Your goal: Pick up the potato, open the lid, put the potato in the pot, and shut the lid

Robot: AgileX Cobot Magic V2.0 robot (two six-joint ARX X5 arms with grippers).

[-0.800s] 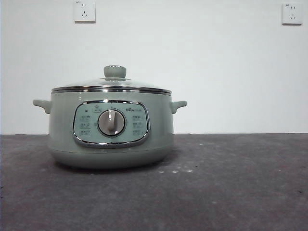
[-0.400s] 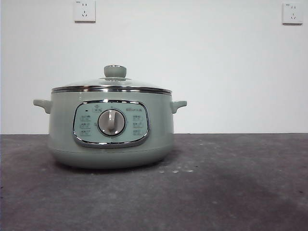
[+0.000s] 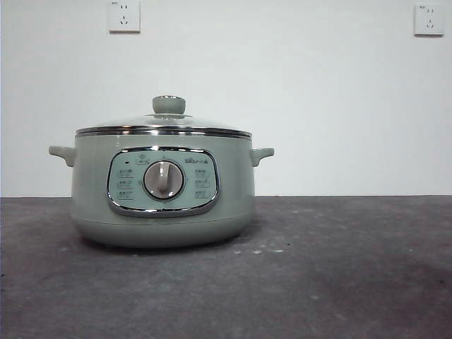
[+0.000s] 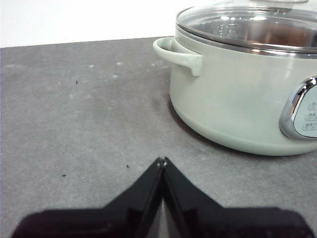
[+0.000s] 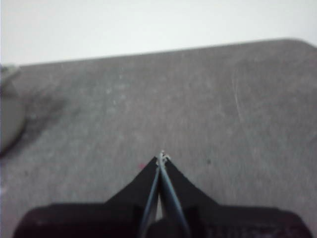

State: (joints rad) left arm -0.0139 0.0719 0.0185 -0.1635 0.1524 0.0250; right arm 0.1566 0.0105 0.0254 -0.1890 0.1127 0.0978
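Dark grey table (image 3: 339,282) fills the lower half of the front view, unchanged from the earlier pictures: only the right gripper has moved, downward, over the last second. The pale green pot (image 3: 162,187) stands on it left of centre, its control panel (image 3: 163,181) and silver dial (image 3: 164,179) facing the camera. The glass lid (image 3: 164,126) sits closed on the pot's rim, green knob (image 3: 169,105) on top. The potato cannot be seen in any view; through the lid the pot's inside looks dark with a brownish tint, too unclear to identify. The left gripper (image 4: 162,161) hovers low over bare table just beside the pot's side handle (image 4: 178,52), jaws clenched together, empty. The right gripper (image 5: 162,158) hangs over open table, well away from the pot, whose edge is cut off and blurred at the frame's side; its jaws are also pressed together, empty.
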